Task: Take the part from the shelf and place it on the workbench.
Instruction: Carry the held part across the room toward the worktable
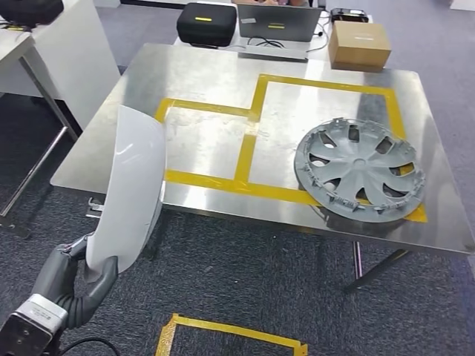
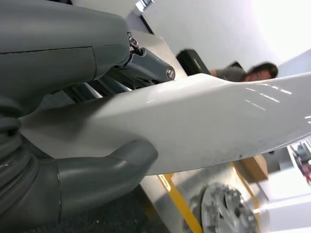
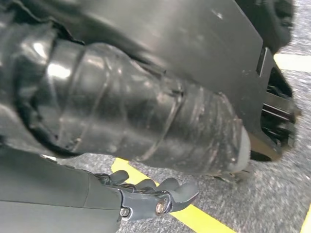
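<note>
head view shows the white curved part [image 1: 131, 196] standing nearly upright at about 8 o'clock in the frame, its lower end in our left hand [image 1: 67, 278], its upper end overlapping the near-left edge of the workbench [image 1: 213, 81]. left wrist view shows the thumb [image 2: 106, 170] under the shell and the darker fingers [image 2: 146, 65] over it, pinching the panel between them. at 3 o'clock on the bench lies a grey hubcap [image 1: 358, 167] inside the yellow tape [image 1: 246, 152] frame (the left frame beside it looks bare). our right hand [image 3: 150, 196] hangs over carpet, fingers loosely curled with nothing in them.

we judge the step to be carrying in for placement: we should lift the part over the bench edge, lay it flat toward 10 o'clock, well apart from the hubcap, and release only once it rests.
</note>
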Motion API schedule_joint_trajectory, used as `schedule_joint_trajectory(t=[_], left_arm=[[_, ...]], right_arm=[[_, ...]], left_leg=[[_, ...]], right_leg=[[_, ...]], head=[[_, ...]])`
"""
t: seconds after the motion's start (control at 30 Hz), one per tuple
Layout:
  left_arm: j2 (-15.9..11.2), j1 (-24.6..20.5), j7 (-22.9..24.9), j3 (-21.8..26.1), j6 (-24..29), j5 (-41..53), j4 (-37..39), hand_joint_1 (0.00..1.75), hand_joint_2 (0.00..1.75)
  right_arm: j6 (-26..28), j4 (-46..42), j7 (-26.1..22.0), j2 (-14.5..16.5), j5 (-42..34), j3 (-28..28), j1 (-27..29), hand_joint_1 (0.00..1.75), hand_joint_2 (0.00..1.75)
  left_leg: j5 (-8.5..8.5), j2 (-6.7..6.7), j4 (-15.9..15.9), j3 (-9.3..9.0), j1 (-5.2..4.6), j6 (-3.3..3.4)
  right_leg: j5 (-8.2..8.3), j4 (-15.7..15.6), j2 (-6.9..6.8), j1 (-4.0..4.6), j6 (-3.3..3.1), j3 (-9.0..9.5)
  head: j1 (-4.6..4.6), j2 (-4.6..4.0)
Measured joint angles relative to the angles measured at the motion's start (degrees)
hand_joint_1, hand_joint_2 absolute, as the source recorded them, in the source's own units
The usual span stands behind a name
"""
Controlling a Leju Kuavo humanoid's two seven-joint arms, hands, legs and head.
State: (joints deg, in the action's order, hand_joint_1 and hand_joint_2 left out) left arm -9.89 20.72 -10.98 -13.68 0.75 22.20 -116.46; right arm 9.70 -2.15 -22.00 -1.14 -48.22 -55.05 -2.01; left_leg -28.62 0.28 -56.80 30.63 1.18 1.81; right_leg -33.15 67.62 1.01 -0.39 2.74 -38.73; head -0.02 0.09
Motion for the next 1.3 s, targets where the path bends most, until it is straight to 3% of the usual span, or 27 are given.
schedule_joint_trajectory(t=[0.07,0.1,0.17,0.23,0.27,0.33,0.37,0.43,0.5,0.57,0.6,0.63,0.7,0.77,0.87,0.97,1.03,1.1,1.17,1.2,1.23,1.3], left_arm=[[0.0,0.0,0.0,-0.2,0.0,0.0,0.1,1.75,1.75],[-0.1,0.0,0.0,-0.3,-0.1,0.0,0.1,1.75,1.75],[-0.1,0.0,0.0,-0.4,-0.2,-0.2,0.1,1.75,1.75],[-0.1,-0.1,0.0,-0.4,-0.5,-0.7,0.1,1.75,1.75],[-0.1,-0.1,-0.1,-0.4,-0.7,-1.1,0.1,1.75,1.75],[-0.3,-0.1,-0.3,-0.5,-1.1,-1.8,0.1,1.75,1.75],[-0.4,-0.2,-0.5,-0.5,-1.4,-2.1,0.1,1.75,1.75],[-0.7,-0.2,-1.0,-0.5,-2.1,-3.1,0.1,1.75,1.75],[-1.0,-0.1,-1.3,-0.5,-2.7,-4.1,0.2,1.75,1.75],[-1.3,0.0,-1.5,-0.5,-3.0,-4.6,0.4,1.75,1.75],[-1.4,0.0,-1.6,-0.5,-3.0,-4.7,0.4,1.75,1.75],[-1.5,0.0,-1.6,-0.5,-3.1,-4.8,0.5,1.75,1.75],[-1.7,0.0,-1.8,-0.5,-3.3,-5.1,0.5,1.75,1.75],[-1.9,-0.1,-1.9,-0.5,-3.5,-5.4,0.5,1.75,1.75],[-1.9,-0.1,-2.2,-0.5,-3.6,-5.9,0.5,1.75,1.75],[-1.9,-0.1,-2.6,-0.5,-3.6,-6.5,0.5,1.75,1.75],[-1.9,-0.2,-2.8,-0.5,-3.7,-6.6,0.5,1.75,1.75],[-1.9,-0.2,-2.9,-0.5,-3.8,-6.7,0.5,1.75,1.75],[-1.9,-0.1,-2.9,-0.5,-3.8,-6.7,0.6,1.75,1.75],[-1.9,-0.1,-2.9,-0.5,-3.8,-6.7,0.6,1.75,1.75],[-1.9,-0.1,-2.9,-0.5,-3.8,-6.7,0.7,1.75,1.75],[-1.9,-0.1,-2.9,-0.5,-3.8,-6.7,0.7,1.75,1.75]], right_arm=[[0.0,-0.1,0.0,0.0,0.0,-0.1,-0.1,0.00,0.00],[0.0,-0.1,0.0,0.0,0.0,-0.2,0.0,0.00,0.00],[0.0,-0.1,0.0,-0.1,0.0,-0.3,0.1,0.00,0.00],[0.0,-0.2,0.1,-0.2,0.0,-0.4,0.0,0.00,0.00],[0.1,-0.2,0.1,-0.3,0.0,-0.5,-0.1,0.00,0.00],[0.4,-0.3,0.1,-0.3,0.2,-0.7,0.0,0.00,0.00],[0.6,-0.3,0.2,-0.3,0.3,-0.8,0.0,0.00,0.00],[1.0,-0.4,0.3,-0.4,0.6,-1.1,0.0,0.00,0.00],[1.1,-0.5,0.4,-0.5,0.7,-1.2,-0.2,0.00,0.00],[1.1,-0.7,0.4,-0.5,0.8,-1.4,-0.3,0.00,0.00],[1.1,-0.7,0.4,-0.5,0.9,-1.5,-0.3,0.00,0.00],[1.1,-0.8,0.5,-0.5,0.9,-1.7,-0.3,0.00,0.00],[1.1,-0.8,0.5,-0.5,0.9,-2.0,-0.3,0.00,0.00],[1.1,-1.0,0.5,-0.5,1.0,-2.1,-0.3,0.00,0.00],[1.1,-1.1,0.5,-0.7,1.0,-2.3,-0.2,0.00,0.00],[1.1,-1.3,0.5,-0.8,1.0,-2.5,-0.1,0.00,0.00],[1.1,-1.4,0.5,-0.9,1.0,-2.6,-0.1,0.00,0.00],[1.1,-1.5,0.5,-1.0,1.0,-2.6,0.0,0.00,0.00],[1.1,-1.5,0.5,-1.0,1.0,-2.6,0.0,0.00,0.00],[1.1,-1.5,0.5,-1.0,1.0,-2.6,0.1,0.00,0.00],[1.1,-1.5,0.5,-1.0,1.0,-2.7,0.1,0.00,0.00],[1.1,-1.5,0.5,-1.1,1.0,-2.7,0.1,0.00,0.00]], left_leg=[[-0.19,1.78,0.0,-0.08,-0.09,0.05],[-0.31,2.60,0.0,-0.21,-0.08,-0.02],[-0.68,4.01,0.0,-0.74,-0.07,-0.36],[-1.16,5.10,-0.1,-1.25,-0.35,-0.96],[-1.31,5.53,-0.1,-1.45,-0.49,-1.27],[-1.41,6.30,0.0,-1.84,-0.53,-1.88],[-1.64,6.16,0.0,-2.03,-0.42,-2.21],[-3.52,3.90,-2.4,-1.23,-0.17,-2.74],[-7.24,1.05,-9.7,2.19,-0.07,-2.95],[-9.24,0.22,-16.5,5.77,-0.12,-2.94],[-8.51,0.16,-17.1,6.38,-0.13,-2.84],[-6.67,0.14,-15.3,5.93,-0.15,-2.64],[-1.92,0.03,-7.8,3.19,-0.26,-2.01],[0.31,-0.10,-2.0,1.18,-0.38,-1.66],[0.30,-0.18,-0.7,1.04,-0.49,-1.92],[0.11,-0.24,-0.8,0.99,-0.76,-0.94],[0.36,-0.09,-0.2,0.60,-0.49,-0.18],[0.59,0.06,0.3,0.25,-0.20,0.24],[0.51,0.08,0.3,0.22,-0.15,0.32],[0.41,0.08,0.3,0.15,-0.11,0.25],[0.28,0.07,0.3,0.01,-0.03,0.11],[-0.16,0.05,0.2,-0.46,0.23,-0.48]], right_leg=[[-1.76,5.5,-0.69,-0.27,0.41,-2.81],[-1.03,5.3,-0.91,-0.35,0.54,-2.65],[2.74,-1.4,-2.50,-0.35,0.50,1.17],[5.21,-8.3,-5.03,-0.07,-0.13,5.27],[5.51,-9.7,-5.72,0.08,-0.52,6.14],[5.46,-10.0,-4.99,0.24,-1.27,6.21],[5.54,-10.2,-4.60,0.17,-1.63,6.29],[5.72,-10.6,-3.79,-0.09,-2.37,6.60],[5.74,-10.8,-2.94,-0.14,-2.87,6.75],[5.64,-10.8,-2.05,0.02,-3.09,6.86],[5.57,-10.8,-1.64,0.11,-3.14,7.00],[5.50,-10.7,-1.29,0.19,-3.15,7.18],[5.28,-10.7,-0.69,0.38,-3.02,7.50],[5.03,-10.3,-0.29,0.65,-2.68,7.26],[4.93,-10.1,-0.26,0.75,-2.70,6.82],[5.24,-10.8,-0.24,0.43,-1.56,7.19],[4.48,-9.9,-0.29,0.36,-0.79,6.71],[1.72,-4.8,-0.42,0.17,-0.46,4.20],[-1.35,2.8,-0.49,-0.13,-0.15,0.34],[-1.71,5.0,-0.52,-0.30,0.02,-0.92],[-1.00,5.2,-0.57,-0.45,0.17,-1.14],[3.00,-1.2,-0.80,-0.81,0.49,1.80]], head=[[0.04,0.00],[0.04,0.00],[0.07,0.00],[-0.05,0.00],[-0.16,0.00],[-0.35,0.00],[-0.35,0.00],[-0.62,0.00],[-0.95,0.00],[-0.99,0.00],[-0.99,0.00],[-0.99,0.00],[-0.99,0.00],[-0.96,0.00],[-0.90,0.00],[-0.96,0.00],[-0.81,0.00],[-0.55,0.00],[-0.46,0.00],[-0.47,0.00],[-0.47,0.00],[-0.46,0.00]])
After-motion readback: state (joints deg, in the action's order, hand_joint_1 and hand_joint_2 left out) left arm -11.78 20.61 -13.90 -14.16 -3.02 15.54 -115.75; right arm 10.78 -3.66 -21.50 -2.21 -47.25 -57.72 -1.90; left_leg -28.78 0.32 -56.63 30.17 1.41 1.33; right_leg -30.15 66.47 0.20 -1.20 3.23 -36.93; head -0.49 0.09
